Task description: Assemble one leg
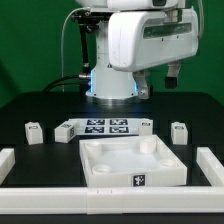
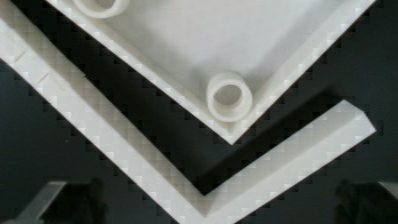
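Four legs (image 1: 34, 130) stand loose on the counter (image 1: 20, 108); the tool (image 2: 210, 205) is open.
Two legs stand at the exterior view's left of the marker board (image 1: 105, 127) and two at its right, all beyond the tray (image 1: 108, 178) and apart from it. The tool's fingers (image 2: 54, 200) are spread and empty above a tray corner socket (image 2: 230, 96).

Robotics lab test bench rather than a home or shop. A large white industrial robot arm (image 1: 135, 50) stands at the back of a matte black table (image 1: 30, 105), in front of a plain green backdrop (image 1: 25, 30). White rails (image 1: 60, 198) fence off the work area. Black-and-white square tracking tags mark the marker board (image 1: 105, 127), a white tray (image 1: 105, 180) and a small leg (image 1: 34, 131)
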Controlling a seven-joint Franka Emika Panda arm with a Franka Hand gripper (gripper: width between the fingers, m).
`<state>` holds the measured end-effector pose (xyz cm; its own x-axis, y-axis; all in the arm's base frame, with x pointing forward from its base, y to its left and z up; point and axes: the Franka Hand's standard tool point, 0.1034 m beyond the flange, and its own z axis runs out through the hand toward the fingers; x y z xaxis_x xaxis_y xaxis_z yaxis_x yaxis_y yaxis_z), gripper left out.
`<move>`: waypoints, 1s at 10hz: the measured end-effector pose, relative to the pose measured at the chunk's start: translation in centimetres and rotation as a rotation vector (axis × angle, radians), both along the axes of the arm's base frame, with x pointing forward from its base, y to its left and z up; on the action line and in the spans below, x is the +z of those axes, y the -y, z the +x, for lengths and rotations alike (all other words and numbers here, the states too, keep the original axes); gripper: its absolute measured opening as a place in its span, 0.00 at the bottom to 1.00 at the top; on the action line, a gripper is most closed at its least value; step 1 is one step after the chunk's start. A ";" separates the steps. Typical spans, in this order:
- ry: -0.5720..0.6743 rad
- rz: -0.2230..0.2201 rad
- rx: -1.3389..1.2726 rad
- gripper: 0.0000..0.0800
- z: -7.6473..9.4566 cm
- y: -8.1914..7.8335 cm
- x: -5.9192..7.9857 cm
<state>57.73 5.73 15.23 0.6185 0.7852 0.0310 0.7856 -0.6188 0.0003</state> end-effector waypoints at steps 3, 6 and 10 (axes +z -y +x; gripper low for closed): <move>-0.001 0.013 0.002 0.81 0.0 0.0 0.0; -0.003 0.012 0.002 0.81 0.0 0.0 -0.1; 0.004 0.006 0.105 0.81 -0.8 1.7 -1.2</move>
